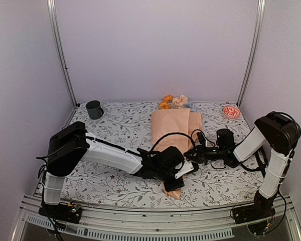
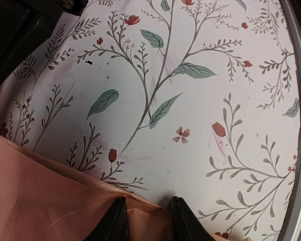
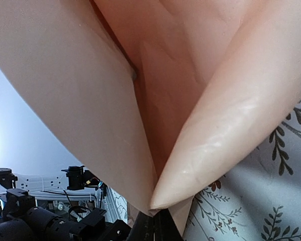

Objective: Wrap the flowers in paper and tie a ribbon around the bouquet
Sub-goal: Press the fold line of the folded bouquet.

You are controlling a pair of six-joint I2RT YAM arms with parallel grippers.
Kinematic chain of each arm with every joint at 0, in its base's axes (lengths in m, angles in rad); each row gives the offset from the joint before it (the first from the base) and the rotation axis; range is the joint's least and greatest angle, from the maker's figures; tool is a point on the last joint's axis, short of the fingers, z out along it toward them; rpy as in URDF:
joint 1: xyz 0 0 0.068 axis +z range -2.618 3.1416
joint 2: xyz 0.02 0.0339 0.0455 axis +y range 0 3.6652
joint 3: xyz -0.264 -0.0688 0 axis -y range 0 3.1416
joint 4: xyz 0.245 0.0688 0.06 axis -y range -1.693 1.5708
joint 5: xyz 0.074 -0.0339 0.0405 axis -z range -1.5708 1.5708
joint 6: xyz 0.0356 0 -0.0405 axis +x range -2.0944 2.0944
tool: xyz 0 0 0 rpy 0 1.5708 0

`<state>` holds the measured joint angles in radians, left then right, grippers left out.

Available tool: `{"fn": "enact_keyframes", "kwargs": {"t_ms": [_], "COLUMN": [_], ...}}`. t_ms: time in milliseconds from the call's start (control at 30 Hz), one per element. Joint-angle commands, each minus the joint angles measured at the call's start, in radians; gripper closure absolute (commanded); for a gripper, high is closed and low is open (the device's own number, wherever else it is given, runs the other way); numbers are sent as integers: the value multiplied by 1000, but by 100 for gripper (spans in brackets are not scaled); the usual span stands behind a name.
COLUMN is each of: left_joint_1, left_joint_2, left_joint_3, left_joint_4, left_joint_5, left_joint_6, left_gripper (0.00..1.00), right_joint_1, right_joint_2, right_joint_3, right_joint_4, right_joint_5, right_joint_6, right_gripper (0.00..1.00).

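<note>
Your left claw (image 2: 146, 213) gripped the narrow end of the peach-orange paper sheet (image 1: 170, 128); your right claw (image 3: 155, 227) pinched its folded edge. The artificial orange-and-white flowers (image 1: 173, 102) poked out, right of the dark grey mug (image 1: 94, 109).

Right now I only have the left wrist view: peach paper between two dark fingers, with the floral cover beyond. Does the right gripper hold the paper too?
Observer: Yes. In the right wrist view the right gripper is shut on a fold of the paper.
Operator: Are the flowers inside it?
Observer: From above, the flowers show their blooms sticking out of the paper's far end.
Operator: Is anything else on the table?
Observer: A dark mug stands at the far left, apart from the paper.
</note>
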<state>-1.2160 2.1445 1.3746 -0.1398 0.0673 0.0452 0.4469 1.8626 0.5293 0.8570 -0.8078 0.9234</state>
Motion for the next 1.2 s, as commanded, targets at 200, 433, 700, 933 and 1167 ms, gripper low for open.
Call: {"fn": "enact_keyframes", "kwargs": {"t_ms": [200, 433, 700, 933, 1167], "left_joint_1": [21, 40, 132, 125, 98], "left_joint_2": [-224, -445, -276, -99, -28], "left_joint_3": [-78, -257, -195, -73, -69], "left_joint_4": [110, 248, 39, 27, -12], "left_joint_5": [112, 195, -145, -216, -177], "left_joint_6": [32, 31, -43, -18, 15], "left_gripper": [45, 38, 57, 50, 50], "right_joint_1": [-12, -20, -19, -14, -10], "right_joint_2": [-9, 5, 0, -16, -87], "right_joint_3": [71, 92, 104, 112, 132], "right_joint_4": [-176, -221, -247, -285, -416], "right_joint_5": [42, 32, 12, 17, 75], "right_joint_6": [-117, -167, -181, -195, -239], "right_gripper": [99, 99, 99, 99, 95]}}
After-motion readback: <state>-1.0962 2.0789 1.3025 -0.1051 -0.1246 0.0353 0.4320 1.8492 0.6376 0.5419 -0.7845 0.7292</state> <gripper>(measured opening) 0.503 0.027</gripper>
